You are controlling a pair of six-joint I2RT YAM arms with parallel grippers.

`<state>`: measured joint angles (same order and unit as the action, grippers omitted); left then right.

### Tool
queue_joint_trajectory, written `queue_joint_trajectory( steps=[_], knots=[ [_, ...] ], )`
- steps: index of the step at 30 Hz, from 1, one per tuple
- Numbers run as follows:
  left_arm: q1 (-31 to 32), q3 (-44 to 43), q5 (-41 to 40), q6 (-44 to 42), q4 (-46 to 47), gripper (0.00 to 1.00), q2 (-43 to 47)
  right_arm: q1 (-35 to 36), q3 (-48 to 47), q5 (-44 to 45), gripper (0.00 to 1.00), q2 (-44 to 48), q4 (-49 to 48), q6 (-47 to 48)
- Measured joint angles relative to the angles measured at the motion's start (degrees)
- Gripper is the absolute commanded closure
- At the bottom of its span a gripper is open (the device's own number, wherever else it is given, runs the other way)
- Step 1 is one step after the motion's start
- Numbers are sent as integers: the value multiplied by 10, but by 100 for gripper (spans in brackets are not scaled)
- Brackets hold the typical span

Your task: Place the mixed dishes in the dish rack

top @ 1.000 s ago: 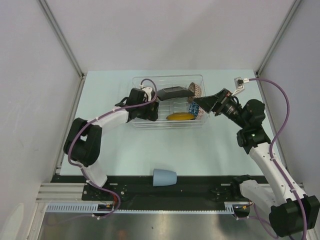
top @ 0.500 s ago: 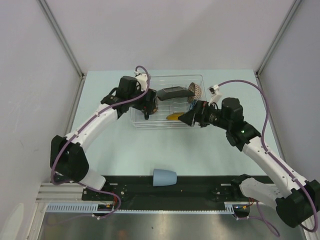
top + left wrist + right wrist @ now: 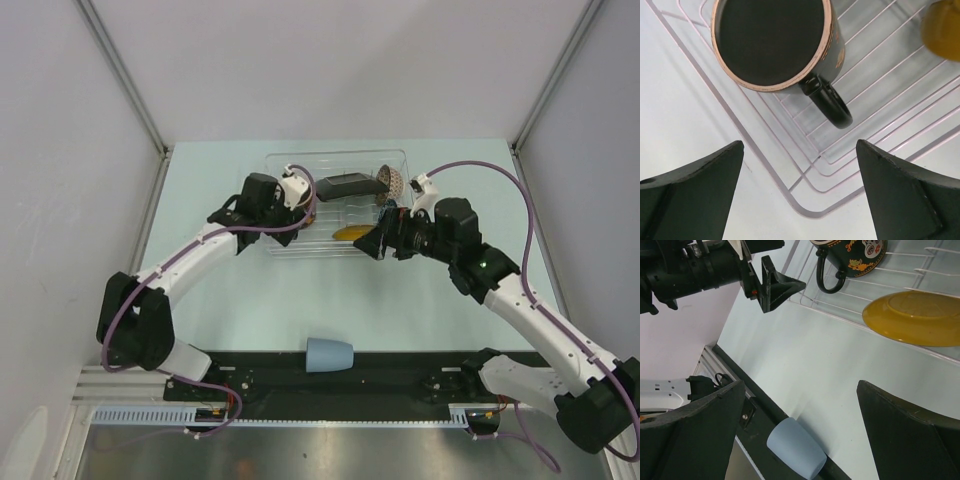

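From above, we see the small light-blue cup lying well apart from the dish rack. At the left wrist, our left gripper gapes empty above the racked dark mug. At the right wrist, our right gripper gapes empty too. We judge it should reach down for the cup next.

Overhead overview, wrist close-ups sharing dark mug

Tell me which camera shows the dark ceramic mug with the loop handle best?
The left wrist view: the dark ceramic mug sits close, seen from above, rim and handle clear. The right wrist view catches only its patterned side and handle. In the top external view the left arm hides it.
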<state>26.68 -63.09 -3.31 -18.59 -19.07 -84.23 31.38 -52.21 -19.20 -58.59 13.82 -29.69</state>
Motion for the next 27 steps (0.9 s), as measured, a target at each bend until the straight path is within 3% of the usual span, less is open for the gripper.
queue_joint_trajectory(
  steps=[27],
  knots=[
    [-3, 21, -75, 16, 142, 0, -66, -33, 0, -29, 0, 3, 5, -3]
  ],
)
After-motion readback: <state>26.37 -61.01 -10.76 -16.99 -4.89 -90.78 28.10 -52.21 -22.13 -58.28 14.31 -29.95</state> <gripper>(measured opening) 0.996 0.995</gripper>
